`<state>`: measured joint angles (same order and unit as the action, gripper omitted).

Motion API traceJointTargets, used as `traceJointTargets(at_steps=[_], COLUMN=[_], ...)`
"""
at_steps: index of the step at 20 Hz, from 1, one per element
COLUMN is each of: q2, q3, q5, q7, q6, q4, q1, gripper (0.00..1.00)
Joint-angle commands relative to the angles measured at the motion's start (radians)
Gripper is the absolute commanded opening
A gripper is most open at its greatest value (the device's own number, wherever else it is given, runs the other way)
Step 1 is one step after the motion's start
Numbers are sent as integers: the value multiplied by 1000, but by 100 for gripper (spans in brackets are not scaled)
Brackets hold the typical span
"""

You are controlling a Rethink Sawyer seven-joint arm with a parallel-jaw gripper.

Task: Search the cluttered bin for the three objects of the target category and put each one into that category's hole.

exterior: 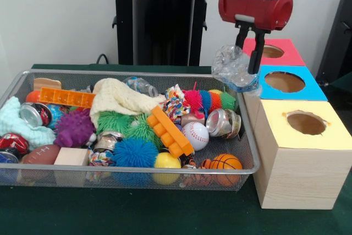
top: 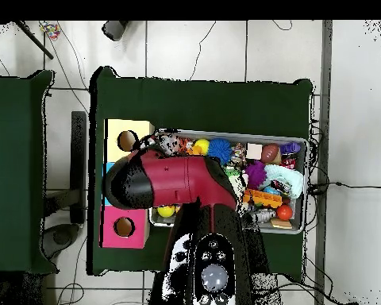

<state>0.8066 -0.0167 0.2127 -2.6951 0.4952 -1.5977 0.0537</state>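
Gripper (exterior: pixel 246 64) clamping crumpled plastic bottle (exterior: pixel 234 68), raised

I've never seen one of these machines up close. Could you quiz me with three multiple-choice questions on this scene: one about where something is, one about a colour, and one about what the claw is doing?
1. Where is the crumpled plastic bottle?
A. Lying in the wire basket
B. Held in the air between the basket and the boxes
C. Inside the yellow box

2. What colour is the top of the middle box?
A. Blue
B. Green
C. White

3. What is the gripper doing?
A. Hanging open and empty
B. Closed on the bottle
C. Pressing on the baseball

Answers: 1 B, the bottle hangs under the arm above the basket corner. 2 A, it sits between the pink box and the yellow box. 3 B, its fingers clamp the bottle; the baseball lies untouched below.
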Motion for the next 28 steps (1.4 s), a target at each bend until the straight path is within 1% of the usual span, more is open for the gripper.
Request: traceJointTargets(at_steps=[1, 4, 14, 19, 22, 25, 28], q2=[-22, -48, -30, -40, -42, -39, -17], q3=[12, 5, -1, -13, -5, 0, 11], q5=[-34, -33, -56, -52, -54, -51, -55], q7=[-53, -73, -99, -99, -85, -68, -49], q6=[105, 69, 58, 66, 67, 47, 32], q4=[-119, -119, -147, -131, -128, -134, -172], q1=[-8, -22, -111, -160, -174, -174, -162], gripper=[0, 0, 0, 0, 0, 0, 0])
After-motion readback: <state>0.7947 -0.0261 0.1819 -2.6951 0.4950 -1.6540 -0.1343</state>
